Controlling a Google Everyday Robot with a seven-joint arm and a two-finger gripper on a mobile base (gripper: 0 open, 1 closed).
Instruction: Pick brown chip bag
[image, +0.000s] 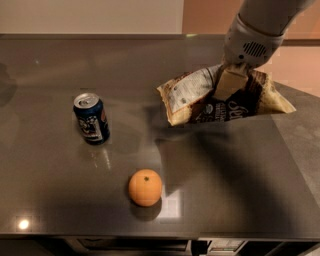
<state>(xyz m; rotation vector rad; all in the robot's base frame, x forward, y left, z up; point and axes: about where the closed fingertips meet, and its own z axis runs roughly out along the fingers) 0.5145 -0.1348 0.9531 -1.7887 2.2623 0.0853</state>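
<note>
Brown chip bag (190, 97) hangs in the pinch of the gripper (230, 85) over the right half of the table (60, 200), closer to the far edge than to the near one. The bag appears to be lifted off the surface, and its shadow falls on the dark tabletop just below it. It is held broadside, with the white nutrition label toward the left, the dark brown panel with pale lettering in the middle and a tan crimped end pointing at the right edge. The fingers are closed on the bag's upper middle, and one tan finger (231, 82) lies across the front panel. The pale grey arm (252, 40) comes down from the far right corner. A blue drink can (91, 118) stands upright in the left half of the table, well apart from the bag. An orange (145, 187) sits near the front edge, about midway along it, apart from both the can and the bag.
</note>
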